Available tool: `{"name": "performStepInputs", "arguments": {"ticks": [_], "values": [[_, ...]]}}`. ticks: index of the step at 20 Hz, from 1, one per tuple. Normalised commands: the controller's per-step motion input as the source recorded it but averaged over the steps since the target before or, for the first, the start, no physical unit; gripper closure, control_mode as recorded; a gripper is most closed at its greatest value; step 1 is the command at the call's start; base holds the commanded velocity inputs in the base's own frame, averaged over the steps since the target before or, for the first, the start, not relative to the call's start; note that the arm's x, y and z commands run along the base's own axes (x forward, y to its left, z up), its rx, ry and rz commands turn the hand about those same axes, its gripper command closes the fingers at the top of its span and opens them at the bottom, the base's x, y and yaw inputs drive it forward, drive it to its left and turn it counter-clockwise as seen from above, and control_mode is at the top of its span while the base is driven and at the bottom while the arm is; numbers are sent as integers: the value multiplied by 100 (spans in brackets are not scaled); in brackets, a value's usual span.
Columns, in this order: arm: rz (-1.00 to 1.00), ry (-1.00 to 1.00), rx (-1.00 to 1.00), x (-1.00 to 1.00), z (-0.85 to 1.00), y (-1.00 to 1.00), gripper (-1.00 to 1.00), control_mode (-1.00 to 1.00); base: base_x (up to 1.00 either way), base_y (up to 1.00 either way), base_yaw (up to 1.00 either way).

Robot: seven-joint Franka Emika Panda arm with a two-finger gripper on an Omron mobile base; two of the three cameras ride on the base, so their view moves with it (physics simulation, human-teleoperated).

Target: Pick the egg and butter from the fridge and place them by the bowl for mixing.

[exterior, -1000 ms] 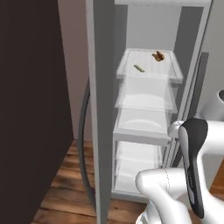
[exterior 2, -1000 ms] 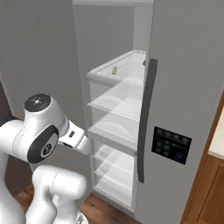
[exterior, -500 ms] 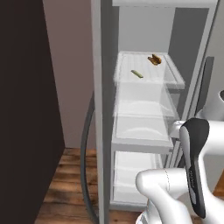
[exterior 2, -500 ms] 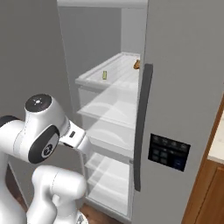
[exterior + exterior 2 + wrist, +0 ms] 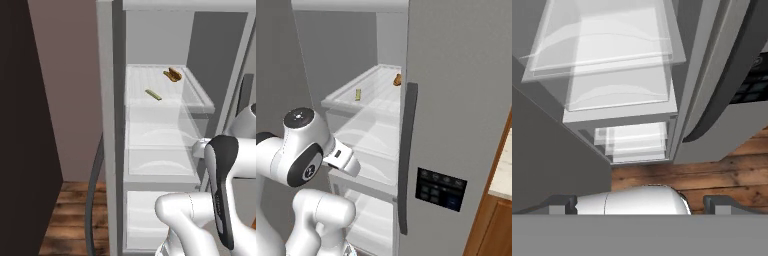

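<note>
Butter (image 5: 153, 94) on upper fridge (image 5: 456, 100) shelf — well above pincer (image 5: 639, 204), fingers spread, empty.

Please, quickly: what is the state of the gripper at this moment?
Gripper: open, jaws wide apart, holding nothing.
</note>
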Motion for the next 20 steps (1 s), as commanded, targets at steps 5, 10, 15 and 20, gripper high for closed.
{"name": "performStepInputs", "arguments": {"ticks": [5, 10, 15, 20], "values": [[0, 0, 0, 0, 0, 0, -100, 100, 37, 24, -3], [0, 0, 0, 0, 0, 0, -100, 100, 45, 25, -1], [0, 0, 0, 0, 0, 0, -100, 100, 59, 18, -2], [0, 0, 0, 0, 0, 0, -100, 100, 55, 15, -1]]}}
